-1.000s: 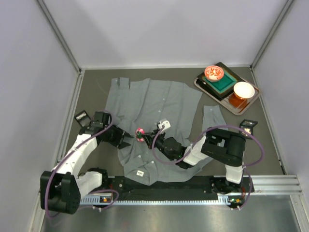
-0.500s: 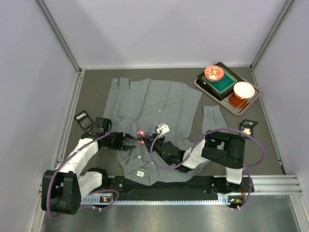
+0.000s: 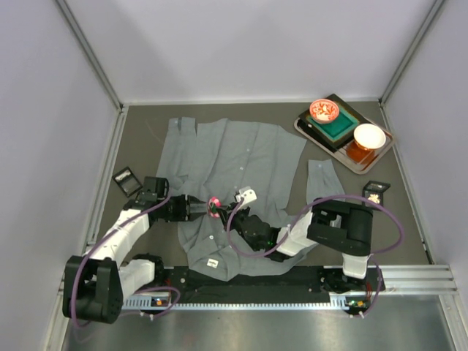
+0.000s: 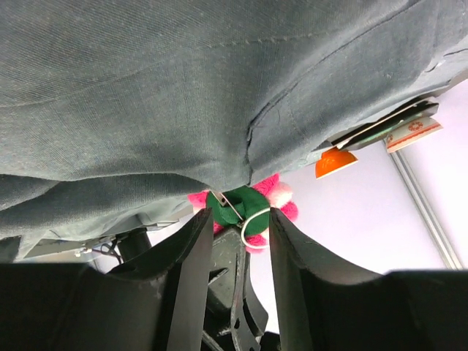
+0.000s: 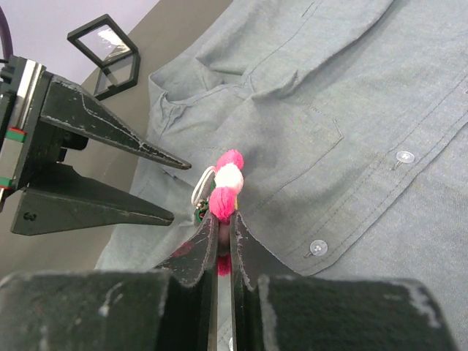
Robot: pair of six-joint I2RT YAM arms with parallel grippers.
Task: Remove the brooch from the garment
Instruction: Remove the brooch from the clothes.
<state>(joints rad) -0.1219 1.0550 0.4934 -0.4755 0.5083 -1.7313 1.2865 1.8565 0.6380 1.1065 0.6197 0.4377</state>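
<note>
The garment (image 3: 241, 157) is a grey button-up shirt spread flat on the table. The brooch (image 3: 214, 202) has pink and white pompoms on a green felt back and is over the shirt's lower left front. My right gripper (image 5: 219, 219) is shut on the brooch (image 5: 225, 183), pinching its lower pink pompom and holding it above the cloth. My left gripper (image 4: 240, 219) is open. Its fingertips straddle the green back of the brooch (image 4: 248, 206), where a metal pin and a white loop show, above the flat garment (image 4: 183, 88). Both left fingers (image 5: 110, 131) point at the brooch from the left.
A tray (image 3: 310, 129) at the back right holds a red patterned bowl (image 3: 324, 110), a green box and a white bowl (image 3: 369, 135). Small black-framed boxes lie at the left (image 3: 126, 179) and right (image 3: 376, 191). A grey sleeve (image 3: 322, 175) lies right of the shirt's body.
My left gripper has turned and shifted a little at the brooch, its jaws a little narrower. The right gripper has kept its hold on the brooch.
</note>
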